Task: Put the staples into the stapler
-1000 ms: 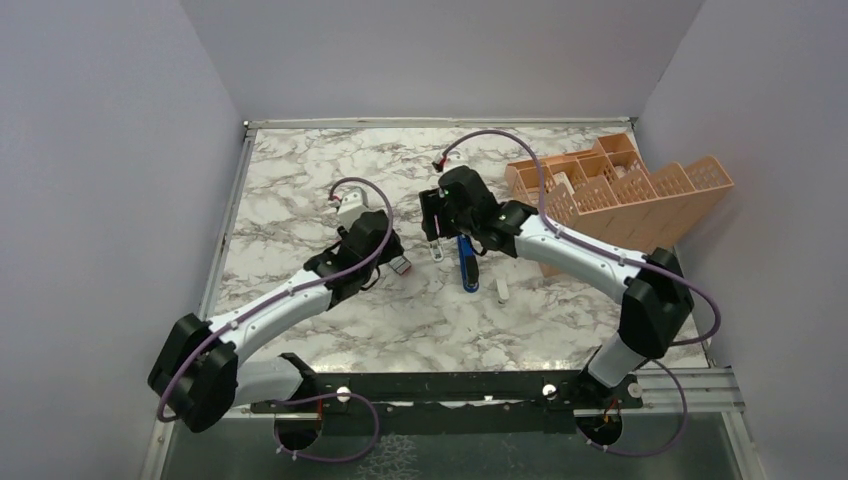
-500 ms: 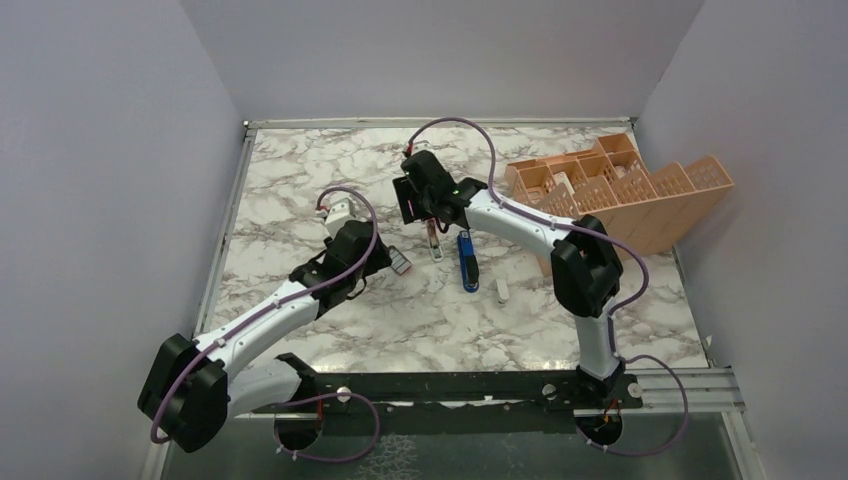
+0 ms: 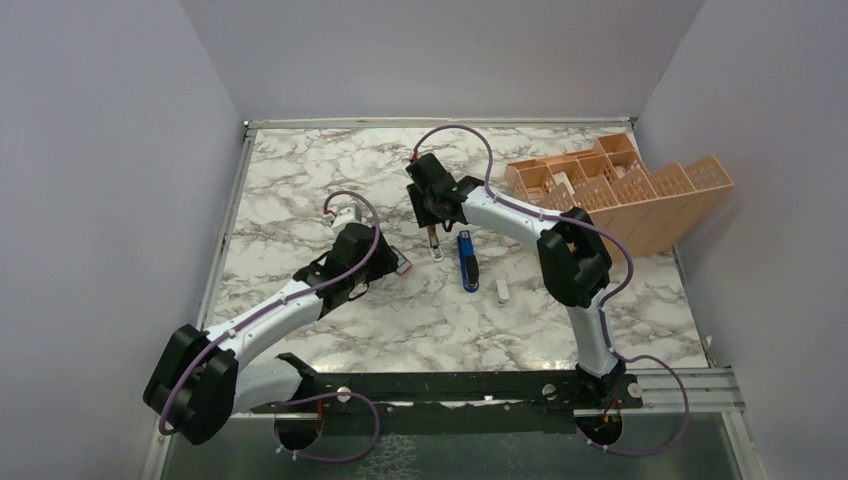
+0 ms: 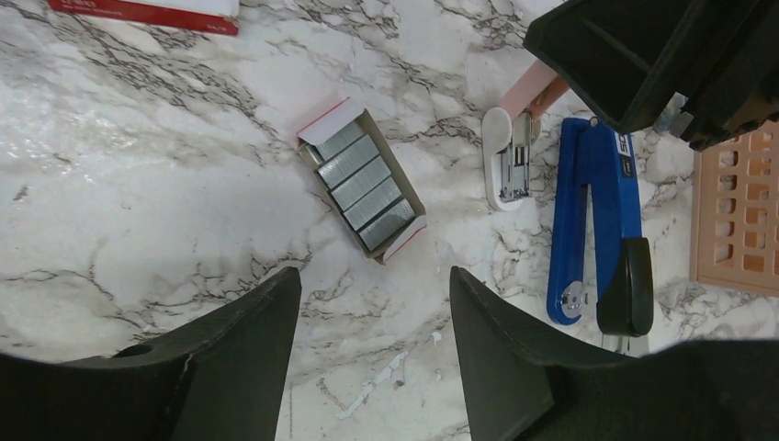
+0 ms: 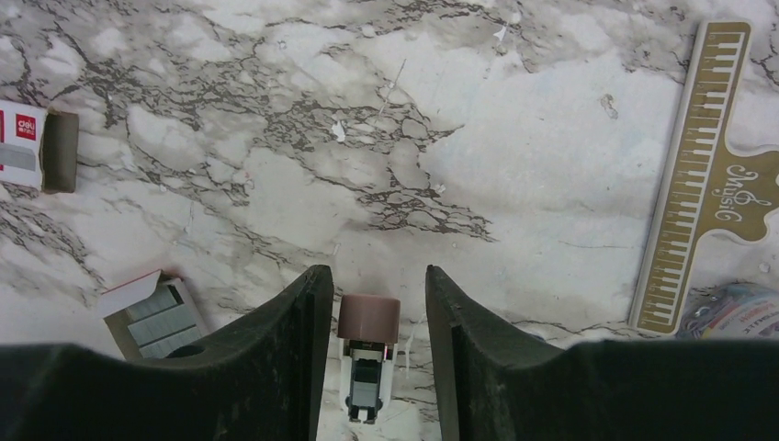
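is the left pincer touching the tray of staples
Apart. The left wrist view shows bare marble between the staple tray and both open fingers of the left pincer, which hangs short of it.

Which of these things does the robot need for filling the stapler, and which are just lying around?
Needed:
staples in their tray
small pink stapler

Just lying around:
blue stapler
red-and-white box
gold music ruler
orange basket
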Robot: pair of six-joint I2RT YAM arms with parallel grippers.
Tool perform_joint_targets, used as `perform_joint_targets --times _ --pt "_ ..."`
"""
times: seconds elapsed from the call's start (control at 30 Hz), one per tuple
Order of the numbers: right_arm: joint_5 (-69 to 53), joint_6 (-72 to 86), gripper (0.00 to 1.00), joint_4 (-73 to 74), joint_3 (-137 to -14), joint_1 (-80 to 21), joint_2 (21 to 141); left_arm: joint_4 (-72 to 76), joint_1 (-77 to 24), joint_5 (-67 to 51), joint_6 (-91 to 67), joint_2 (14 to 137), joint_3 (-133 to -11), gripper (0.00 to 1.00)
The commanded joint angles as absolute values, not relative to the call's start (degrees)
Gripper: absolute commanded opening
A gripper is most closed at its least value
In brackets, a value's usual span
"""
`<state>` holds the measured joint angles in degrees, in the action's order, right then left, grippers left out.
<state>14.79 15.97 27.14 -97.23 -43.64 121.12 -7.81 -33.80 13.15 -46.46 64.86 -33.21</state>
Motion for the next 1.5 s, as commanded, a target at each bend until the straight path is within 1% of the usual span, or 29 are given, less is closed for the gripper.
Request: perform_joint_targets --times 0.0,0.2,0.4,0.47,0.6,0.67,0.77,1.1,1.17,1.33,1.47 --pt "11.89 15.44 0.44 29.49 -98.83 -43.34 122.11 -3.24 -33.47 7.59 -48.02 66.56 -31.91 0.61" --pt "9.83 15.21 0.35 30.48 -97.48 -43.33 120.15 0.61 -33.49 2.53 -49.09 69.08 -31.30 0.62" --pt "8.85 16.05 0.32 29.54 -93.79 -43.33 116.34 9.45 -33.53 -5.19 -51.00 73.70 -30.14 0.62" --pt "8.58 16.50 0.31 29.39 -92.64 -43.33 115.52 13.38 -33.54 -7.08 -52.08 75.98 -29.56 0.58" --pt "7.52 17.93 0.28 29.33 -89.67 -43.41 113.43 18.75 -34.71 -9.09 -53.68 80.77 -29.81 0.42" --pt "6.58 18.39 0.27 28.66 -87.77 -43.42 111.89 20.20 -36.10 -8.25 -53.79 82.57 -30.41 0.38" --pt "5.51 19.09 0.27 27.54 -84.94 -43.42 109.66 21.37 -38.26 -5.92 -53.70 85.11 -31.48 0.38" --pt "2.32 21.16 0.26 25.53 -79.20 -43.83 104.94 25.35 -41.61 -4.29 -55.41 94.51 -33.94 0.37" --pt "1.94 21.31 0.26 25.36 -78.66 -43.94 104.63 25.89 -41.73 -4.33 -55.37 95.23 -33.99 0.33" --pt "1.69 21.62 0.26 25.12 -77.92 -44.03 104.09 26.02 -41.96 -4.24 -55.20 96.14 -33.63 0.20" --pt "0.96 21.87 0.26 24.82 -77.37 -44.12 103.59 26.10 -42.12 -3.86 -55.24 96.39 -32.91 0.17"
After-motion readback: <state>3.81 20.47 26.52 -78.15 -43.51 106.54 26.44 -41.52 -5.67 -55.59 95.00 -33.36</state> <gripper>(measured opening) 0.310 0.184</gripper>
